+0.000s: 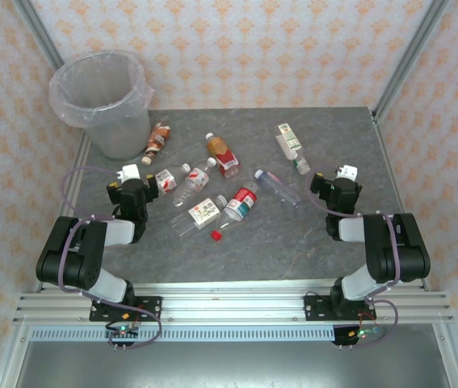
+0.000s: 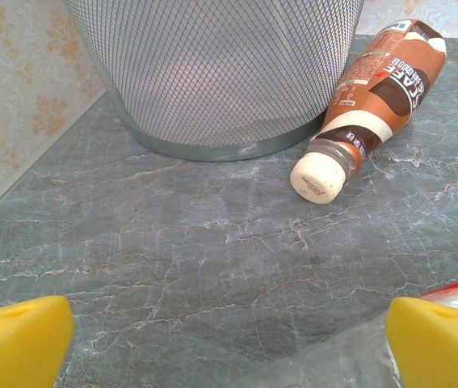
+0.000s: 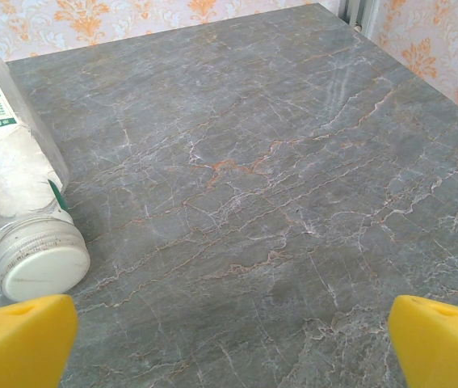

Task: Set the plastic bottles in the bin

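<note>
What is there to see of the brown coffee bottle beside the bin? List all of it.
The brown coffee bottle is small and plastic, wrapped in a brown and cream label with white and red print. Its cream cap is on, over a brownish neck. It lies on its side on the grey marbled table, cap pointing toward the front of the table, body close beside the bin's wall. Whether they touch cannot be told. Nothing grips it.

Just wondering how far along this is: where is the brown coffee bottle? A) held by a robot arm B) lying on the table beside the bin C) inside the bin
B: the brown bottle lies on its side on the table, right beside the bin.
</note>
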`<control>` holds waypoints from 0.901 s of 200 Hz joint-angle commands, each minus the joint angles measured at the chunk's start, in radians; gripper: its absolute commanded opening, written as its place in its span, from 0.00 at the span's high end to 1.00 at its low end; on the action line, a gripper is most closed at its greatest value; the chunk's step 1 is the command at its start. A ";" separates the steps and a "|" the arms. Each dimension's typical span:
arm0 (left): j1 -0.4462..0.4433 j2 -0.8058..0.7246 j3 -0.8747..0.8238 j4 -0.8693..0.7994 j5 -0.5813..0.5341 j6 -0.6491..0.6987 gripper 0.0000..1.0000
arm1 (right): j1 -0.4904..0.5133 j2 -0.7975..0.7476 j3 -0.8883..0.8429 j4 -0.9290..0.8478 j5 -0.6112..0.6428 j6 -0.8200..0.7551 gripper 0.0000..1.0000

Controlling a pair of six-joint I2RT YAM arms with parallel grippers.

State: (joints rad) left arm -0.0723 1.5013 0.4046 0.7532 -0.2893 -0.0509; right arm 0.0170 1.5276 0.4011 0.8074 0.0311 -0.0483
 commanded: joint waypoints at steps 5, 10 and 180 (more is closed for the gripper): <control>-0.005 -0.009 -0.004 0.032 -0.028 0.010 0.00 | 0.004 -0.006 0.001 0.005 0.016 0.013 0.01; -0.004 -0.009 -0.004 0.033 -0.027 0.011 0.00 | 0.003 -0.004 0.002 0.004 0.015 0.013 0.01; -0.093 -0.545 0.146 -0.791 -0.084 -0.291 0.00 | 0.003 -0.450 0.104 -0.552 -0.139 0.277 0.01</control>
State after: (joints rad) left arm -0.1509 1.0283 0.4911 0.1947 -0.3275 -0.1783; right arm 0.0170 1.1057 0.4843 0.3862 -0.0723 0.1024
